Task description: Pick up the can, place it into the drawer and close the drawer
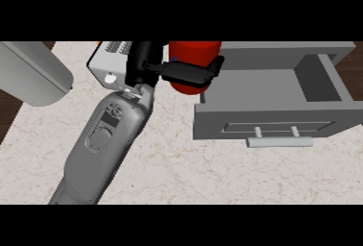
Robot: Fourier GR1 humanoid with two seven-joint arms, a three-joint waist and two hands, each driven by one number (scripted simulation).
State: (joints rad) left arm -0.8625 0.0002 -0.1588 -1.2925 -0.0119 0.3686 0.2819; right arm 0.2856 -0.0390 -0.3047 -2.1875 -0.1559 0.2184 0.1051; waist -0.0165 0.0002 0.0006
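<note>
One red can (193, 52), clasped in the curled fingers of the one left hand (186, 72) showing, hangs over the desk (212, 168) just left of one open grey drawer (257, 93).

Left forearm (102, 144) angled up from lower edge, left hand (181, 72) sideways, fingers (212, 66) curled round the can (193, 50)

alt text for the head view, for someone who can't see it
The left hand is curled round a red can, holding it just left of an open grey drawer on a pale marbled counter. The drawer's bar handle points toward the view's lower edge.
</note>
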